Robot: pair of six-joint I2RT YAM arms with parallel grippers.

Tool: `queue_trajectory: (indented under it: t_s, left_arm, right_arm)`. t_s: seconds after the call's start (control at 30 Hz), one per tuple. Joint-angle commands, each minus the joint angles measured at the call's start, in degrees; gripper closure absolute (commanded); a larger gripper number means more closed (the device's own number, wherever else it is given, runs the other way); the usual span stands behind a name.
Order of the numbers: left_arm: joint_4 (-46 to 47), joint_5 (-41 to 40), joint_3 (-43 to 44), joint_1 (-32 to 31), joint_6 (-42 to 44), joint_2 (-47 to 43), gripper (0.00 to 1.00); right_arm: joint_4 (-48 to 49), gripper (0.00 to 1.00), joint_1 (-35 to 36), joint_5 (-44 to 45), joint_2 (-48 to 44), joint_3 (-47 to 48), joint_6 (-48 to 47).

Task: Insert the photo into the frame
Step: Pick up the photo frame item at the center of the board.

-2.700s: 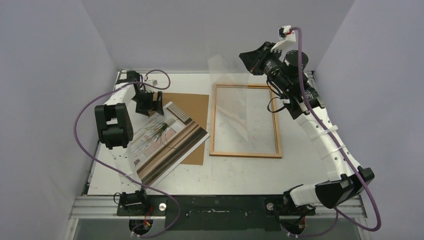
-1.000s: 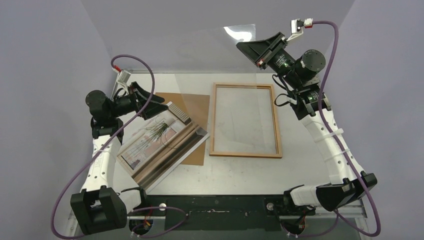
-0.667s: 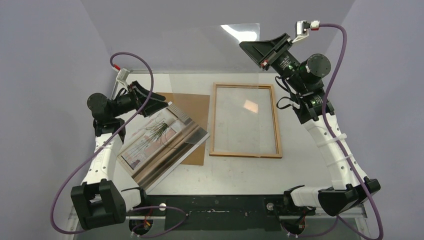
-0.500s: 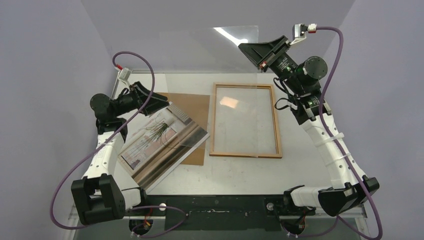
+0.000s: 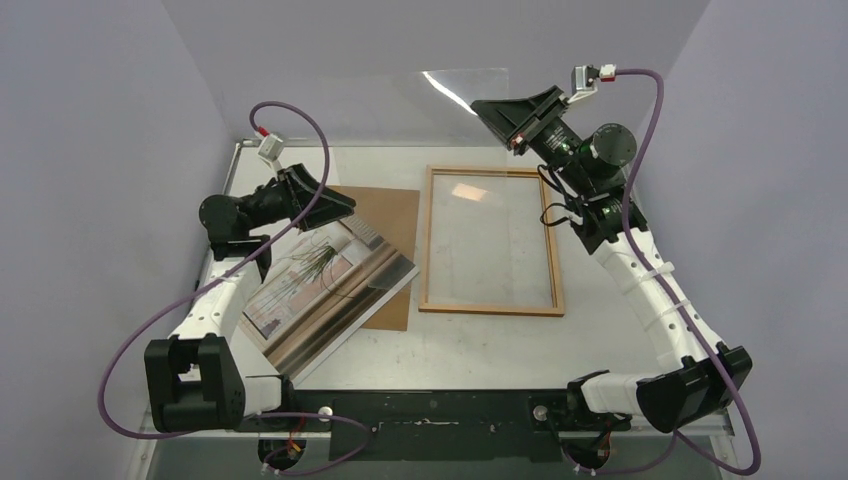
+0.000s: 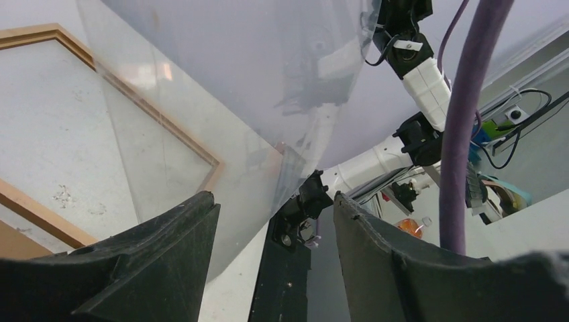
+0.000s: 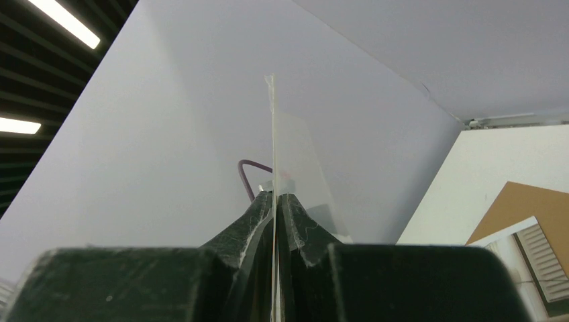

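Two spread, empty jaws of the left gripper [image 5: 340, 207] hang over the far corner of the photo [image 5: 325, 290]. It lies left of the frame [image 5: 488, 310], its long side slanting toward it. Above the frame, the right gripper [image 7: 275, 198] pinches a clear sheet [image 7: 272, 121].

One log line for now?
left gripper open by far corner of photo | right gripper shut on clear pane, held aloft | frame without photo | photo on backing sheet
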Motion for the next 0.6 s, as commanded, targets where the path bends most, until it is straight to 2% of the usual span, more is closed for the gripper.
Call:
queue_trajectory:
  t_s: [0.0,0.2,0.27,0.37,0.43,0.47,0.5,0.57]
  left_arm:
    - [4.6,-0.6,-0.1,-0.4,-0.5,-0.1,0.39]
    - [-1.7,1.7,0.5,1.4,5.6,-0.8,0.29]
    - [-4.4,2.1,0.9,3.0,7.7,-1.7,0.20]
    - [-19.5,0.6,2.9,5.8,20.9,-3.1,0.04]
    - [-33.7,-1.5,4.8,6.6,31.4,-3.6,0.03]
    - [-37.3,-2.3,5.5,6.5,34.9,-3.8,0.04]
    - [-38.8,-2.7,5.7,6.1,36.6,-3.8,0.04]
    - [-35.0,-1.6,4.8,4.9,34.2,-3.5,0.04]
  right_arm:
    - [5.8,0.95,0.2,1.0,-2.0,-1.1,2.0]
    - [4.2,0.95,0.2,1.0,-2.1,0.2,1.2]
    - [3.6,0.95,0.2,1.1,-2.0,1.1,1.1]
    - [3.6,0.95,0.2,0.9,-1.8,2.1,1.8]
    - [4.2,0.95,0.2,0.9,-1.8,2.4,2.4]
    - [4.4,0.95,0.3,0.8,-1.8,2.6,2.7]
    - [4.5,0.95,0.3,0.8,-1.8,2.7,2.9]
    - [4.5,0.95,0.4,0.8,-1.5,2.7,3.1]
